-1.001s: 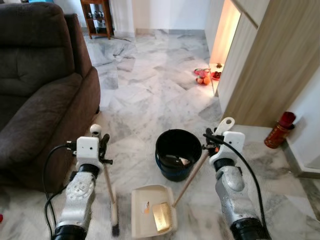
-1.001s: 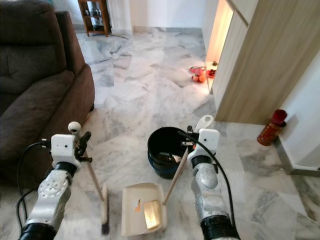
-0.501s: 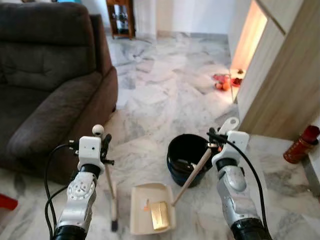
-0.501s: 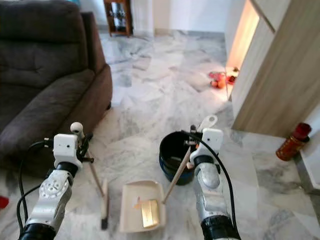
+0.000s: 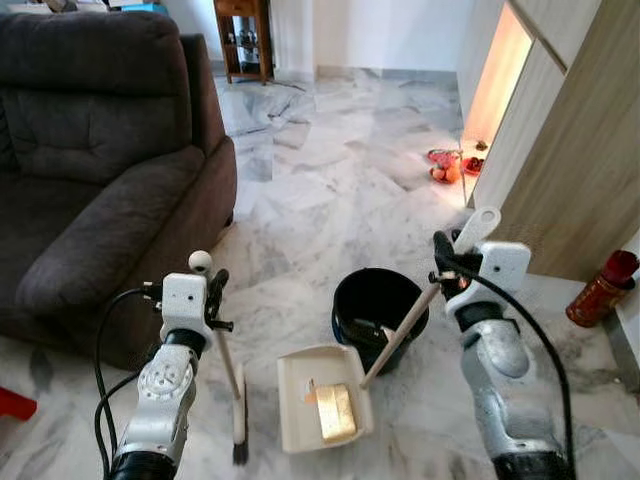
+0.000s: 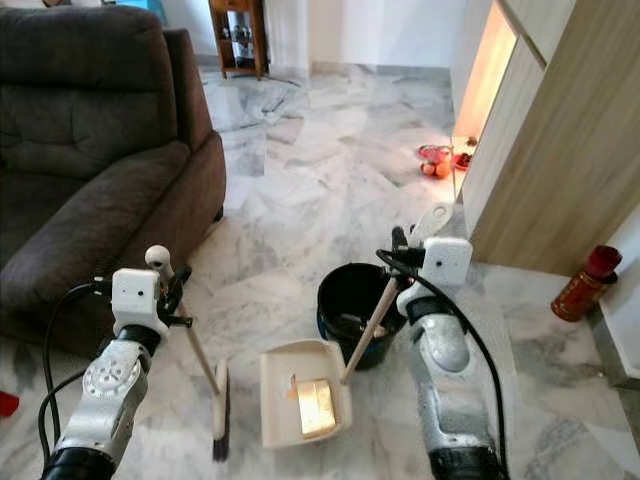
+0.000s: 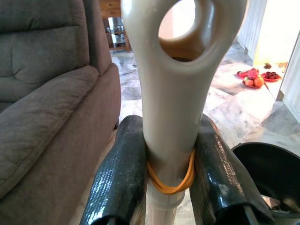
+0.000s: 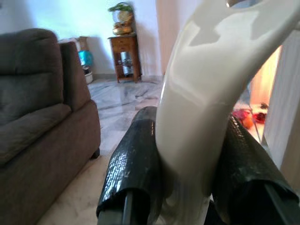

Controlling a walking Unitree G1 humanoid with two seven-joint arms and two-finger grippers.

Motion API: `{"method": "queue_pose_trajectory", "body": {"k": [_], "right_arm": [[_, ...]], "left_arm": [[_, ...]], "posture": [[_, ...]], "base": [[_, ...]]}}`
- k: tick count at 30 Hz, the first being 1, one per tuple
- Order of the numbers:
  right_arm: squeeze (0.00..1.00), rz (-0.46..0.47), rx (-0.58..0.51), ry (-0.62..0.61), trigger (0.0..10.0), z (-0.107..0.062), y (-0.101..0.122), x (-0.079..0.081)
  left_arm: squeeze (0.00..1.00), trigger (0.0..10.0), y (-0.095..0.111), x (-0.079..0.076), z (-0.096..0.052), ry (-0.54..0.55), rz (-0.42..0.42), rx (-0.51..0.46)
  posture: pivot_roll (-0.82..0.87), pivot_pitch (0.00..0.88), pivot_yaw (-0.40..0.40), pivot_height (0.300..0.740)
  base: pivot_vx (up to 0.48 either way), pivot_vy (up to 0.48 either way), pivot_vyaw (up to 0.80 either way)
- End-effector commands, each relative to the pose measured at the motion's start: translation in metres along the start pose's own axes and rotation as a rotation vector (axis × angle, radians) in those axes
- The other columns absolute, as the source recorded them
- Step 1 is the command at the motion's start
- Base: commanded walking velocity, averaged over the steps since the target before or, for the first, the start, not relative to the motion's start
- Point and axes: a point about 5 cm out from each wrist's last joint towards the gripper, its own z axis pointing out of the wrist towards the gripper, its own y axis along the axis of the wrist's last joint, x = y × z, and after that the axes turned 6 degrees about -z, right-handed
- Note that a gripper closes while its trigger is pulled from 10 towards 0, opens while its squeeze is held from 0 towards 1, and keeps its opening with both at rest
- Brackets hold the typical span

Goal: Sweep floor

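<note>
1. The broom (image 5: 238,418) is standing on the marble floor (image 5: 330,190), its bristles touching the floor just left of the dustpan (image 5: 322,398).
2. The left gripper (image 7: 164,154) is squeezing the top of the broom handle, where an orange rubber band (image 7: 171,183) is sitting.
3. The dustpan is held just off the floor with a yellow-brown piece (image 5: 335,412) inside, in front of the black bucket (image 5: 372,312).
4. The right gripper (image 8: 187,168) is clenching the white grip of the dustpan handle, which is leaning over the bucket.
5. A dark sofa (image 5: 90,180) is standing on the left, and a red bottle (image 5: 600,288) is on the right.
</note>
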Motion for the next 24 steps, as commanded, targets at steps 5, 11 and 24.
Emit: {"method": "queue_pose_trajectory", "body": {"k": [5,11,24], "right_arm": [[0.00,0.005,-0.093,0.081,10.0,0.001,0.036,0.006],[0.00,0.083,-0.169,0.070,10.0,0.009,0.065,0.008],[0.00,0.097,-0.306,0.012,10.0,0.019,0.105,0.007]], "left_arm": [[0.00,10.0,0.011,-0.002,0.005,-0.023,0.019,-0.046],[0.00,10.0,0.012,-0.003,0.006,-0.024,0.015,-0.051],[0.00,10.0,0.014,-0.002,0.006,-0.014,0.013,-0.062]], "posture": [[0.11,0.000,0.029,0.740],[0.12,0.000,0.026,0.740],[0.12,0.000,0.022,0.740]], "base": [[0.000,0.000,0.00],[0.000,0.000,0.00],[0.000,0.000,0.00]]}}
